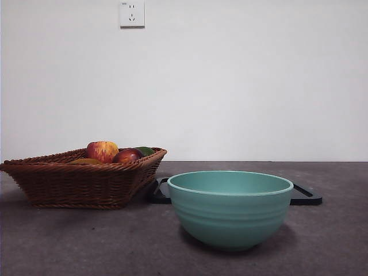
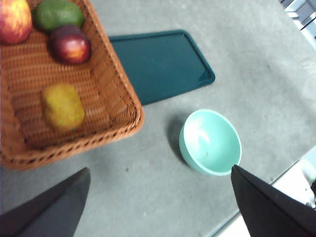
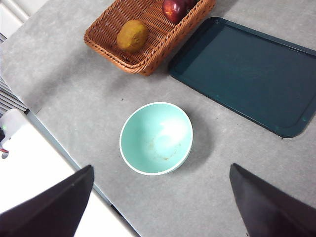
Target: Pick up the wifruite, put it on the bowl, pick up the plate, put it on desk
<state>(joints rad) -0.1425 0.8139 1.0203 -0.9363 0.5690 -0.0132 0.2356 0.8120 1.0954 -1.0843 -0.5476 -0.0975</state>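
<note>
Nothing of the job is done yet, by my read. Biggest first: the desk (image 1: 333, 241) spreads out far below both arms, which hang high and well clear of everything.

Next, the wicker basket (image 2: 113, 89) sits below and off to one side of the left gripper (image 2: 160, 197), whose jaws are spread wide with nothing between them. The right gripper (image 3: 160, 197) is the same story, splayed open and empty, looking down on the scene.

The dark tray (image 3: 242, 74) lies flat beyond the bowl as the right gripper sees it, one corner just beside the basket. No separate plate shows up, so I take the tray to be the piece that gets lifted later.

The bowl (image 3: 156, 138) is out in front of the right gripper, upright and empty.

Then the fruit in the basket: an apple (image 2: 14, 19), a green fruit (image 2: 59, 14), a dark red fruit (image 2: 71, 44).

Smallest, the wifruite (image 2: 61, 105), lying on the basket floor apart from the others, nearer the left gripper than the right.

So all steps remain: grab the wifruite, drop it in the bowl, then deal with the tray.
</note>
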